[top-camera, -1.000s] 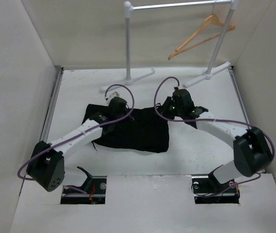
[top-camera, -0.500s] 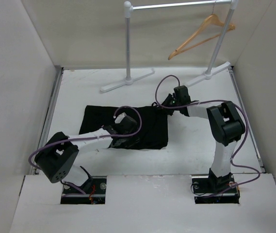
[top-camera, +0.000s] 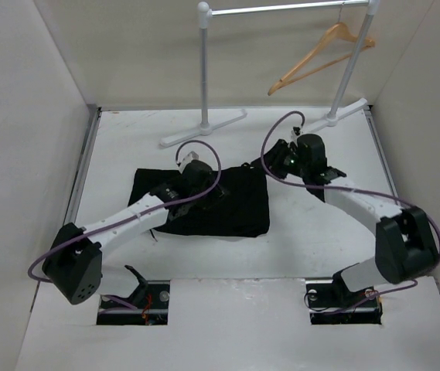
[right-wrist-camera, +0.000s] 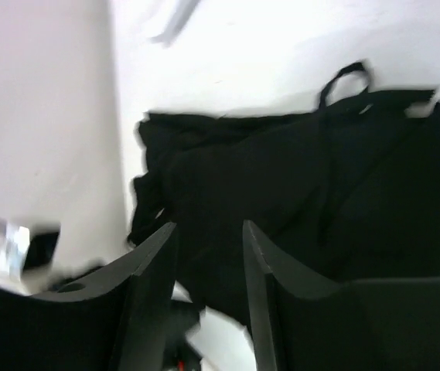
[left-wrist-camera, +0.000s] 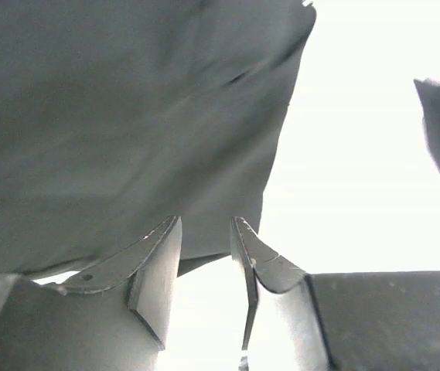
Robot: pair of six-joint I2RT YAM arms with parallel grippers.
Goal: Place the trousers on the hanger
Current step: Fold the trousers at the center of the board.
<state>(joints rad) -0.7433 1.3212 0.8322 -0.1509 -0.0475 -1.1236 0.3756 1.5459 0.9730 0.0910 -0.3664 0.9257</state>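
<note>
The black trousers (top-camera: pixel 227 212) lie folded in a rough rectangle in the middle of the white table. My left gripper (top-camera: pixel 215 191) hovers over their upper middle, open and empty; in the left wrist view (left-wrist-camera: pixel 204 226) the cloth (left-wrist-camera: pixel 127 131) fills the space beyond the fingertips. My right gripper (top-camera: pixel 276 160) is open and empty just past the trousers' far right corner; its wrist view (right-wrist-camera: pixel 208 229) looks down on the trousers (right-wrist-camera: pixel 305 193). The tan wooden hanger (top-camera: pixel 320 56) hangs by its hook from the rack's bar at the back right.
The silver clothes rack (top-camera: pixel 204 69) stands at the back on two white feet (top-camera: pixel 202 128), its right post (top-camera: pixel 351 69) near the hanger. Walls close the table in on the left, right and back.
The left arm has stretched out again, bringing its gripper up to the trousers' upper middle. The right arm's elbow has swung out right and its gripper has shifted slightly right. Both grippers stay empty.
</note>
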